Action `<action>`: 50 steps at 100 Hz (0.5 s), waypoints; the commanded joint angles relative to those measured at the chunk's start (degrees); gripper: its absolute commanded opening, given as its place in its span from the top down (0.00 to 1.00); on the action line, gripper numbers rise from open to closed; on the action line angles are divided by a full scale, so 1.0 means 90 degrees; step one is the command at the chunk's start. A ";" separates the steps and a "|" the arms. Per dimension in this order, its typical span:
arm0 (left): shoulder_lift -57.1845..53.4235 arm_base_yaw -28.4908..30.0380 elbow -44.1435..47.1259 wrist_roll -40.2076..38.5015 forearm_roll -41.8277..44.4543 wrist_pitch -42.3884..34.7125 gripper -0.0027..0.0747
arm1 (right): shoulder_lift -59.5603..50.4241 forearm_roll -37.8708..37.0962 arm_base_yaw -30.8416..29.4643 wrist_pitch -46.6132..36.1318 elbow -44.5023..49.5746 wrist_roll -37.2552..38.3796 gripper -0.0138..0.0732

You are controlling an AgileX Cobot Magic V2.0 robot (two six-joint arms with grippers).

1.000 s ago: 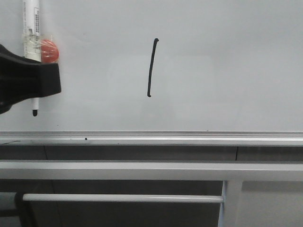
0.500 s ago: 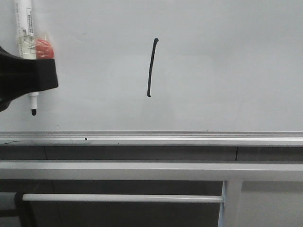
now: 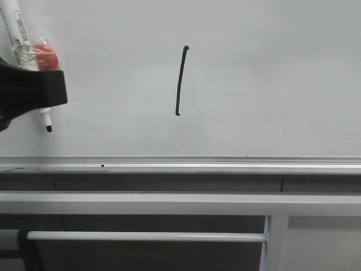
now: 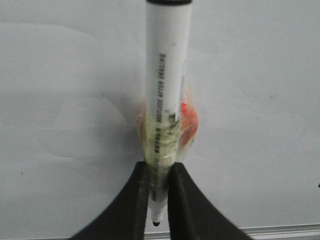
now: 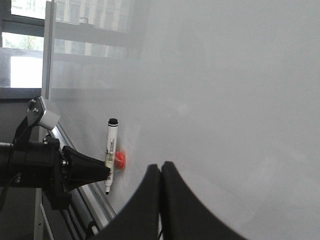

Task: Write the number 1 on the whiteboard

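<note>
The whiteboard (image 3: 271,84) fills most of the front view, and its silver edge rail (image 3: 180,165) runs along its lower side. The number 1 (image 3: 180,81) is a thin black stroke, almost vertical and a little curved, with a tiny hook at its top; it stands near the middle of the whiteboard, above the edge rail and apart from it. Far to the left of the number 1, at the border of the front view, the left hand (image 3: 42,93) holds a marker pen (image 3: 17,35). In the left wrist view the two black fingers (image 4: 127,210) are narrow and press the marker pen (image 4: 165,75) from both sides, with its black tip below them. The pen is tilted in the front view, and its tip (image 3: 48,128) hangs above the edge rail; I cannot tell if it touches the whiteboard. A red round thing (image 3: 45,56) is fixed with clear tape on the pen body, just above the left hand. The right hand (image 5: 160,200) holds nothing, its fingers are pressed together, and it is well apart from the marker pen (image 5: 110,150). Below the edge rail there are grey frame bars (image 3: 169,203).
</note>
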 commanded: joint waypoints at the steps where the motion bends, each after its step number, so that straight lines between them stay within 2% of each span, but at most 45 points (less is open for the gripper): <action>1: -0.0127 0.0024 -0.0132 -0.0072 0.0343 -0.0770 0.99 | 0.0005 0.0019 -0.0030 -0.0338 -0.0167 -0.0053 0.91; 24: -0.0127 0.0024 -0.0132 -0.0023 0.0382 -0.0089 0.99 | 0.0005 0.0019 -0.0030 -0.0338 -0.0167 -0.0053 0.91; 50: -0.0127 0.0024 -0.0132 0.0039 0.0359 -0.0018 0.99 | 0.0005 0.0019 -0.0030 -0.0338 -0.0167 -0.0053 0.91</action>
